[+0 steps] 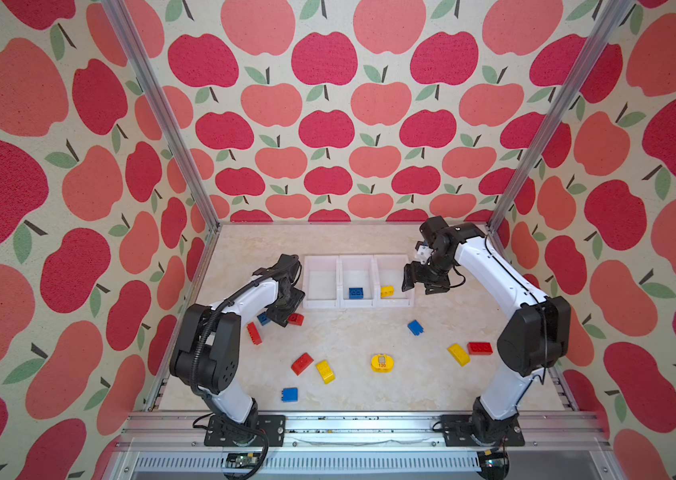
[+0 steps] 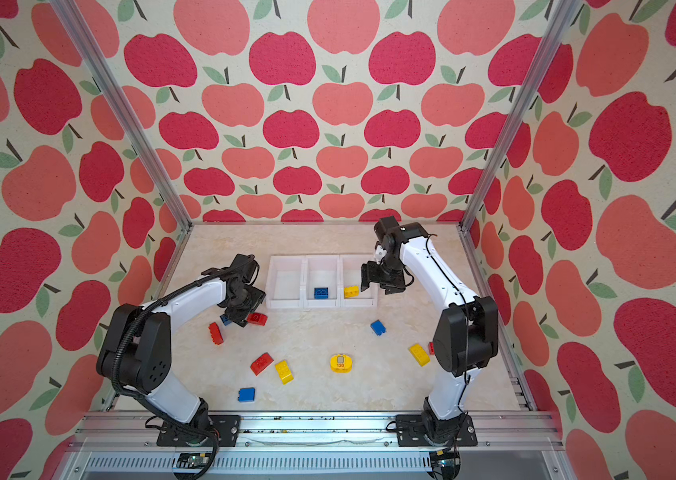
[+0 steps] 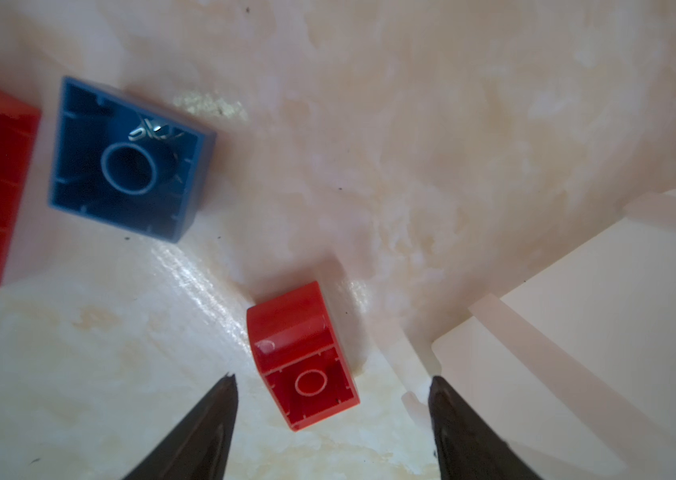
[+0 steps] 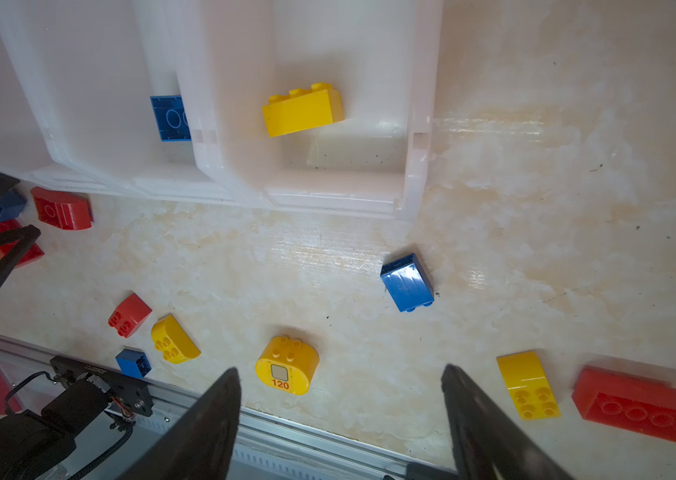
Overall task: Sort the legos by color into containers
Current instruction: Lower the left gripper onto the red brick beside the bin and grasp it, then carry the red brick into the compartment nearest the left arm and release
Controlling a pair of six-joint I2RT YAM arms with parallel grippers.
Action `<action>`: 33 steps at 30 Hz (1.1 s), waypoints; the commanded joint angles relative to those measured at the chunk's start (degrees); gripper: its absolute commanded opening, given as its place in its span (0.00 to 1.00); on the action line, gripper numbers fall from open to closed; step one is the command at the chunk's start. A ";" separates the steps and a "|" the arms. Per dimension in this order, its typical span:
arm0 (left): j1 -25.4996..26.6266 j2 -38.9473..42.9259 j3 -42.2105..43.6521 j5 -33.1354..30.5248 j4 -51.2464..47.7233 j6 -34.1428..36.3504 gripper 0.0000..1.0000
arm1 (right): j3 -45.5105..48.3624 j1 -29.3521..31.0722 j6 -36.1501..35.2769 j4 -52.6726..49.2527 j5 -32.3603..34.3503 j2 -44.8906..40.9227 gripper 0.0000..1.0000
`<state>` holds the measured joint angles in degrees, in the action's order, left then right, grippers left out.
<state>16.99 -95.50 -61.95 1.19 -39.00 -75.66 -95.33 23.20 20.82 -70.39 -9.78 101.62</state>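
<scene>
1. Target: red brick (image 3: 294, 324), on the counter (image 1: 348, 340) just off the left bin's (image 1: 319, 305) front wall. It sits between the tips of the left fingers (image 3: 222, 399), which are spread and not touching it.
2. Its long axis runs roughly square to the closing line, slightly skewed, so the long sides should get pinched. Left arm is much nearer.
3. The right fingers (image 4: 226, 390) are spread, empty, by the right bin (image 1: 396, 303).
4. Count: 3 bins; 12 bricks: 4 red, 4 blue, 4 yellow. Binned: one blue brick (image 1: 355, 293) in the middle, one yellow brick (image 1: 387, 291) on the right.
</scene>
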 commanded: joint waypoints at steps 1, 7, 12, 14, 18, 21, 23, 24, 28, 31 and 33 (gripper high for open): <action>0.25 -1.68 -1.85 0.56 -1.69 -3.48 0.74 | 0.93 -0.60 -0.16 0.43 -1.10 -2.00 0.79; 0.23 -2.99 -1.87 1.03 -1.64 -4.82 0.71 | 0.93 -0.97 -0.34 0.45 -1.20 -1.95 0.79; 0.54 -4.31 -1.70 1.97 -1.16 -5.98 0.68 | 0.92 -1.32 -0.52 0.60 -1.36 -1.50 0.79; 0.58 -4.85 -1.55 2.19 -1.08 -6.47 0.67 | 0.83 -1.44 -0.52 0.74 -1.39 -1.43 0.79; 0.63 -5.73 -1.37 2.43 -0.79 -6.87 0.62 | 0.87 -1.53 -0.38 0.87 -1.56 -1.43 0.79; 0.58 -6.10 -1.39 2.32 -0.99 -6.87 0.57 | 1.08 -1.57 -0.33 1.04 -1.51 -1.51 0.79; 0.52 -6.30 -1.25 2.15 -1.21 -6.96 0.53 | 1.22 -1.60 -0.16 1.21 -1.56 -1.52 0.79; 0.50 -6.42 -1.21 2.03 -1.30 -6.96 0.51 | 1.29 -1.58 -0.08 1.34 -1.52 -1.57 0.79; 0.50 -6.23 -1.17 1.72 -1.85 -6.96 0.45 | 1.72 -1.58 0.40 1.70 -1.73 -1.69 0.79; 0.50 -5.63 -1.16 1.28 -2.63 -6.96 0.41 | 1.88 -1.63 0.72 1.92 -1.78 -1.78 0.79; 0.41 -5.08 -1.01 0.94 -3.07 -7.05 0.38 | 1.84 -1.66 0.85 2.01 -1.85 -1.73 0.79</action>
<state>17.30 -100.95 -62.48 3.46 -38.68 -79.88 -94.06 22.00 20.86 -68.53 -10.66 101.25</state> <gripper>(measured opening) 0.389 0.788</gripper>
